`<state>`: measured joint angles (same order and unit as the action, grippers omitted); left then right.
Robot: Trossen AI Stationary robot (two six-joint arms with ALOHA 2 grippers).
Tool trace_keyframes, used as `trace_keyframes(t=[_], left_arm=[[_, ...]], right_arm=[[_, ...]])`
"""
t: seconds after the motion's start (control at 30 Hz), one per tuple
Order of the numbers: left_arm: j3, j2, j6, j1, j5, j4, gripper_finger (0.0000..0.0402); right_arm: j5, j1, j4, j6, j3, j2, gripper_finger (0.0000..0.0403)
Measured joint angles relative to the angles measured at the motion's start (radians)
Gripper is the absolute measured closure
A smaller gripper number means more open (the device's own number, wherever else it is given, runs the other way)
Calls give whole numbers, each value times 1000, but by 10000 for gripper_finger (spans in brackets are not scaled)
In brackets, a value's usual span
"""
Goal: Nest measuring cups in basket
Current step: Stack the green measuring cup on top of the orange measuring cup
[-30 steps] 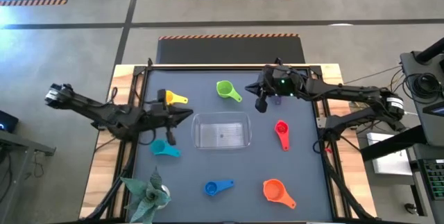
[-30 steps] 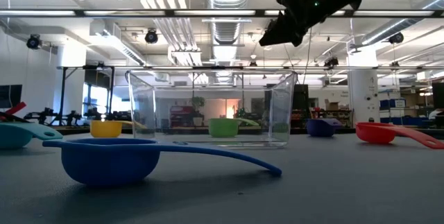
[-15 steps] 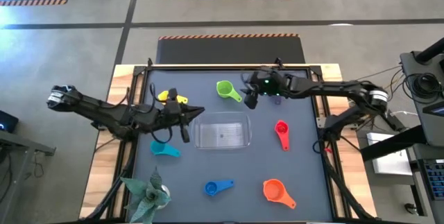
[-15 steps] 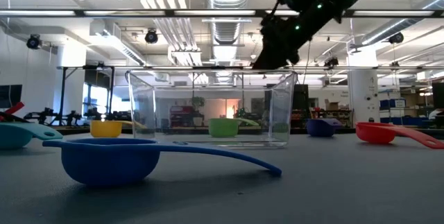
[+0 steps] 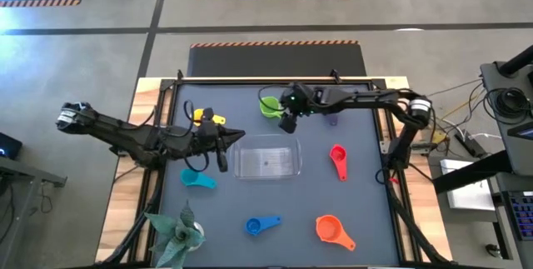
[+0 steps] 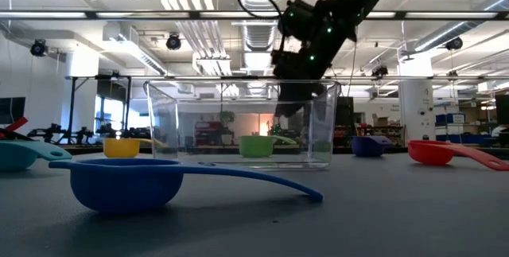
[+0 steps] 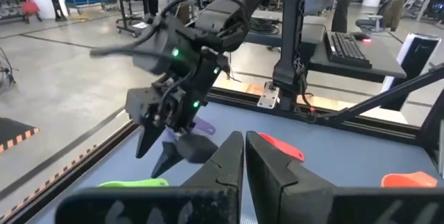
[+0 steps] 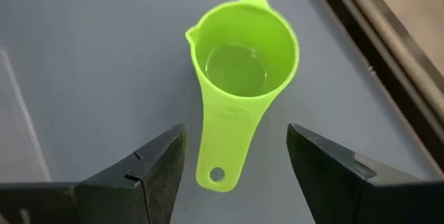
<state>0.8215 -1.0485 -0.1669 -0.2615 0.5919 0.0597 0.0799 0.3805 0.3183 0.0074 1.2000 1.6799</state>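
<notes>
Right claw (image 8: 232,175): fingers spread wide, empty, hanging over the green cup (image 8: 243,78), its flat handle lying between them.
Green cup: smooth glossy plastic, round bowl with small spout, on the matte grey table (image 5: 366,211) behind the basket (image 5: 266,156).
Basket: clear, shallow, rounded corners, mid-table, empty.
Left claw (image 5: 223,151): by the basket's left edge, fingers apparently closed, nothing held.
Purple cup (image 5: 333,120): partly hidden.

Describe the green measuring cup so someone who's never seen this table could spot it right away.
Start at the clear basket mid-table and look to the far edge behind it. The green cup sits there, under the right gripper, whose open fingers straddle its handle. It's the only lime-green cup; the yellow cup sits to its left.
</notes>
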Motion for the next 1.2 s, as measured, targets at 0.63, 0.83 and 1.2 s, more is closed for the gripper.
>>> trace_keyframes(t=[0.63,0.83,1.2], left_arm=[[-1,0,-8,0,-2,-6,402],[-1,0,-8,1,-1,-10,402],[-2,0,-3,5,0,-19,402]], right_arm=[[-2,39,-51,29,3,109,163],[-2,39,-62,36,2,132,163],[-5,36,-68,74,2,121,163]])
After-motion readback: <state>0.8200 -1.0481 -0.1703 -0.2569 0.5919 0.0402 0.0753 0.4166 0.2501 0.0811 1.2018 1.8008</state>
